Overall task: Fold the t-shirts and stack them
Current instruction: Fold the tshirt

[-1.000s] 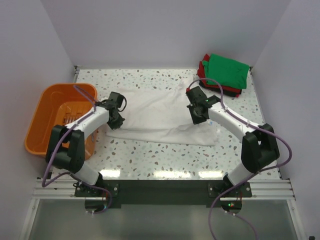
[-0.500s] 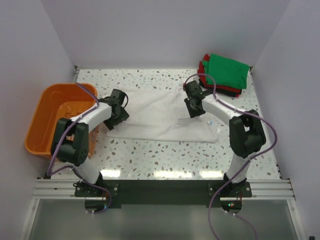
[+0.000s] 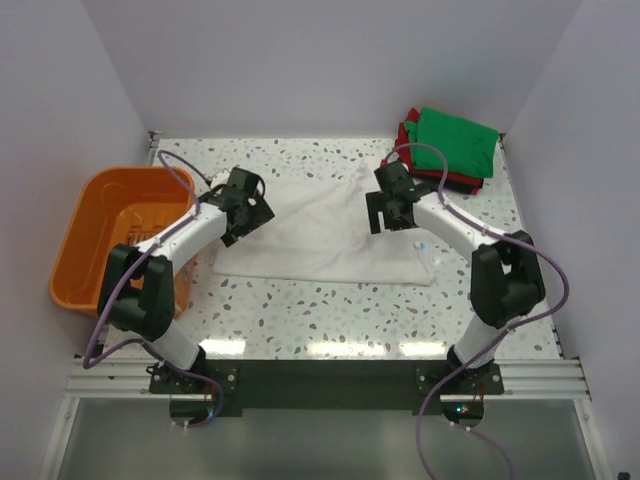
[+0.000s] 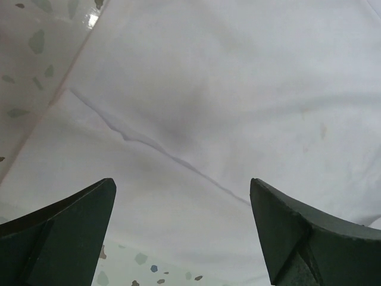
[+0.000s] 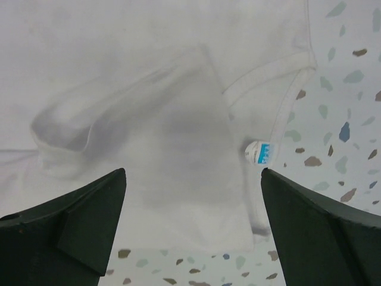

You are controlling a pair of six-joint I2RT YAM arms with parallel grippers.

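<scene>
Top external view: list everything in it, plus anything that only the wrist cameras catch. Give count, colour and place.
off-white t-shirt: one, off-white, spread flat mid-table
neck label: one, light blue, at the shirt's collar
folded t-shirts: one pile, green over red and dark, far right corner
basket: one, orange, left edge of the table
table: one, white with speckles
left gripper: one, black, open over the shirt's left end
right gripper: one, black, open over the shirt's right end

Plain pale lavender walls point(image 3: 320, 60) enclose a white speckled table point(image 3: 330, 310) on three sides, evenly lit, with soft glare near its front edge.
</scene>
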